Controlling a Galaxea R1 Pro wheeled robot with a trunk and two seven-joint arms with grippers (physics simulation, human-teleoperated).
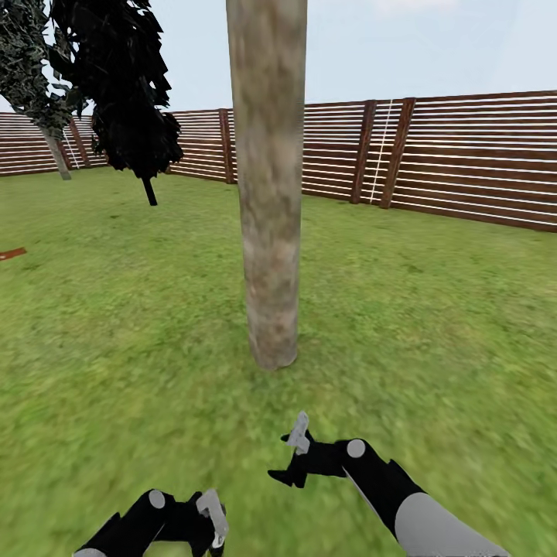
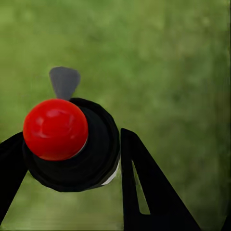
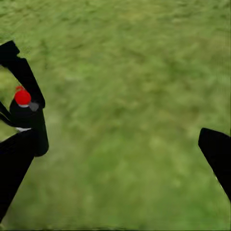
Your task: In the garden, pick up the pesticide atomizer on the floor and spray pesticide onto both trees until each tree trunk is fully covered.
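Standing at twelve o'clock on the lawn [image 1: 116, 309], close ahead: thick tree trunk [image 1: 269, 193], mottled grey-tan. Clamped between the left gripper [image 1: 210, 524] fingers [image 2: 144, 192], low at seven o'clock: pesticide atomizer [image 2: 72, 144], black with a red cap. Spread wide with nothing between the fingers, at five o'clock: right gripper [image 1: 294, 456]. Beyond, from ten to two o'clock: slatted wooden fence [image 1: 464, 170].

Green grass lawn [image 1: 433, 309] bears one thick tree trunk [image 1: 269, 232], upright
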